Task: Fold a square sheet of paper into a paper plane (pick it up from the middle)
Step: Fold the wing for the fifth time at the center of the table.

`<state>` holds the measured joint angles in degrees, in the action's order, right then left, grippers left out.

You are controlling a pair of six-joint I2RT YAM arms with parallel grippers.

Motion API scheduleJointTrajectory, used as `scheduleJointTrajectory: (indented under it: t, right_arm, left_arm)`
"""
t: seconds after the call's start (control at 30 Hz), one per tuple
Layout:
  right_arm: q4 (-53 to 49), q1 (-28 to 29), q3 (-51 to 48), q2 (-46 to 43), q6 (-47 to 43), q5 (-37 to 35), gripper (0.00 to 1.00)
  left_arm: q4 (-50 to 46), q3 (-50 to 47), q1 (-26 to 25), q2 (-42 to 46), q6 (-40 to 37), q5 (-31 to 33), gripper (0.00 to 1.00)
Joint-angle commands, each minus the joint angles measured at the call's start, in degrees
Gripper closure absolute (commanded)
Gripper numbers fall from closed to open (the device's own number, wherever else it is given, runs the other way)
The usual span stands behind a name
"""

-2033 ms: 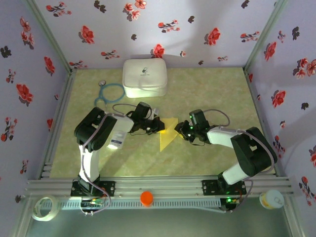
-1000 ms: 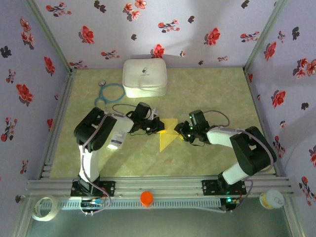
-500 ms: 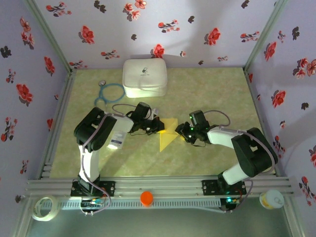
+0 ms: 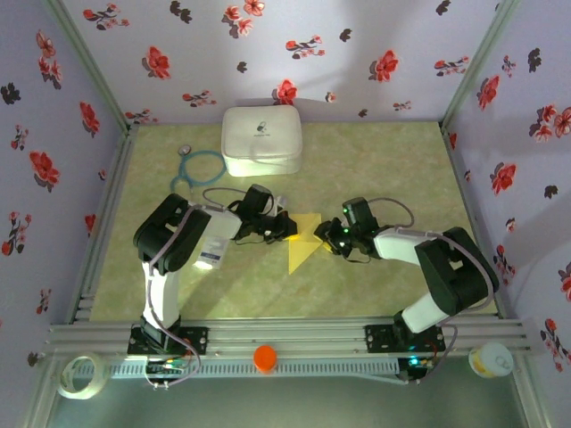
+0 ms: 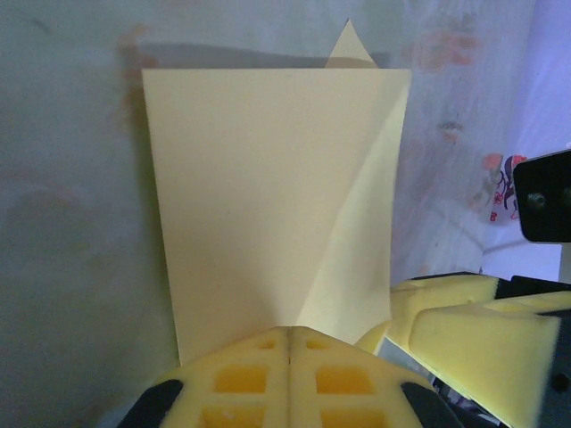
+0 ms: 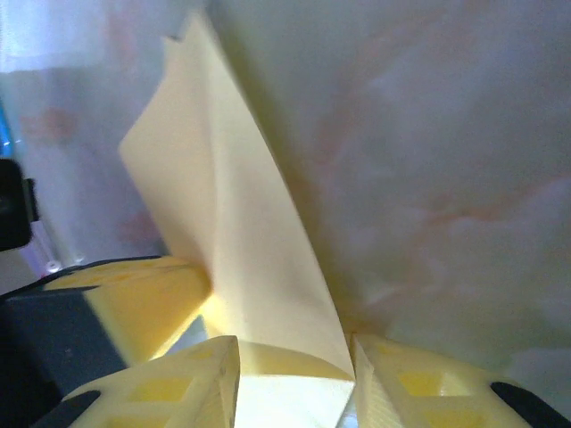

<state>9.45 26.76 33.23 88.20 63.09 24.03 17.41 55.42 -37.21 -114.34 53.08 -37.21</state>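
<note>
The square sheet of paper (image 4: pixel 303 241), yellow and partly folded into a downward-pointing triangle, lies mid-table between both grippers. My left gripper (image 4: pixel 287 229) is at the middle of its left edge. In the left wrist view its fingers (image 5: pixel 259 357) are pressed together on the near edge of the sheet (image 5: pixel 268 196), where a crease starts. My right gripper (image 4: pixel 328 236) is at the sheet's right side. In the right wrist view its jaws (image 6: pixel 294 370) stand part open, and a raised, bowed flap of the sheet (image 6: pixel 241 241) spans the gap and touches both fingers.
A white rounded case (image 4: pixel 260 141) stands at the back, with a blue looped tube (image 4: pixel 198 167) to its left. A small white packet (image 4: pixel 214 242) lies by the left arm. An orange cap (image 4: pixel 265 358), a tape roll (image 4: pixel 78 374) and a cup (image 4: pixel 491 359) sit at the front rail.
Almost nothing differs. The right arm shifts very slightly beside the paper, and the left gripper and the sheet stay put.
</note>
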Motion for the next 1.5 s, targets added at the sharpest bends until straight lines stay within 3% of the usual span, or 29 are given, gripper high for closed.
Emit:
scheduleJointTrajectory:
  t: [0.0, 0.47, 0.77, 1.03, 1.17, 1.37, 1.47]
  right_arm:
    - [3.37, 0.31, 0.34, 0.66, -0.23, 1.1, 0.62]
    - [4.51, -1.17, 1.39, 1.73, -4.91, 3.14, 0.6]
    - [14.35, -3.59, 0.15, 5.04, -4.81, 8.24, 0.63]
    - [16.61, -4.25, 0.82, 8.41, -4.56, 10.73, 0.65]
    - [16.74, -4.31, 0.88, 9.44, -4.73, 11.26, 0.7]
    - [17.14, -4.32, 0.36, 9.47, -3.31, 10.57, 0.89]
    - [20.62, -4.26, -0.68, 9.28, -0.42, 10.33, 0.93]
  left_arm:
    - [-2.86, -1.09, 0.4, 0.46, 0.1, -0.14, 1.0]
    - [-2.82, -1.28, 0.47, 0.75, 0.15, -0.14, 1.0]
    - [-2.8, -1.34, 0.56, 0.92, 0.18, -0.14, 1.0]
    - [-2.47, -1.02, 0.56, 1.21, 0.36, -0.14, 1.0]
    - [-2.94, -0.26, 0.64, 2.31, 0.38, -0.14, 0.99]
    - [-4.39, 1.51, 0.91, 4.75, 0.11, -0.14, 0.94]
    - [-4.57, 1.45, 0.86, 6.81, 0.12, 0.37, 0.9]
